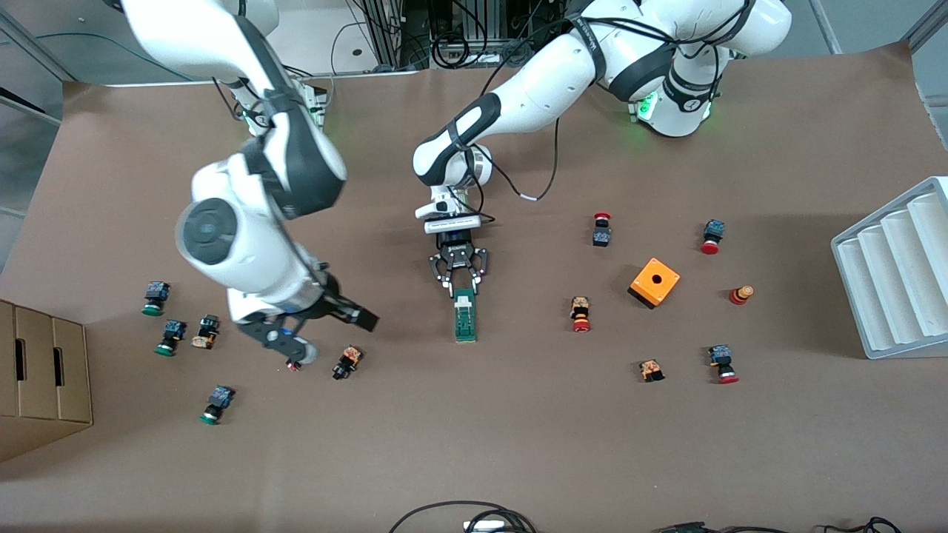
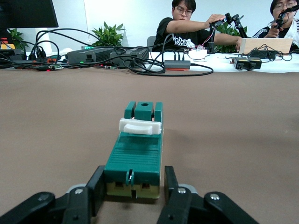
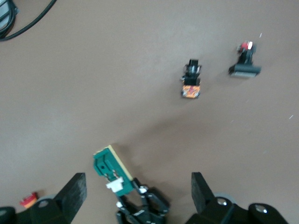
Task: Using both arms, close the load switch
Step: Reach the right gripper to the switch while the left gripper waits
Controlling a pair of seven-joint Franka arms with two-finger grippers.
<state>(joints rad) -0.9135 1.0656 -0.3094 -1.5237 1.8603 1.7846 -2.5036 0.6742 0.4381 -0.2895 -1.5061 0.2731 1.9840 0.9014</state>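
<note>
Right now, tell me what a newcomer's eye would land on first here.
First, the green load switch at mid-table, the left gripper closing on the end farthest from the front camera. Next, the right gripper, fingers open, up over small push buttons toward the right arm's end. Then the orange box toward the left arm's end.

I see a robotics lab, brown-papered table (image 1: pixel 518 444), cable-strewn desk (image 2: pixel 140 58), seated colleagues (image 2: pixel 184 28) handling electronics, potted plants (image 2: pixel 108 35), monitor (image 2: pixel 28 13).

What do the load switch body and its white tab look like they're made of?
The load switch looks like matte green molded plastic, with fine ribbing on top and a tan base layer. Its white tab also seems to be plastic, smooth and slightly glossy. The left gripper is closing on its end.
</note>
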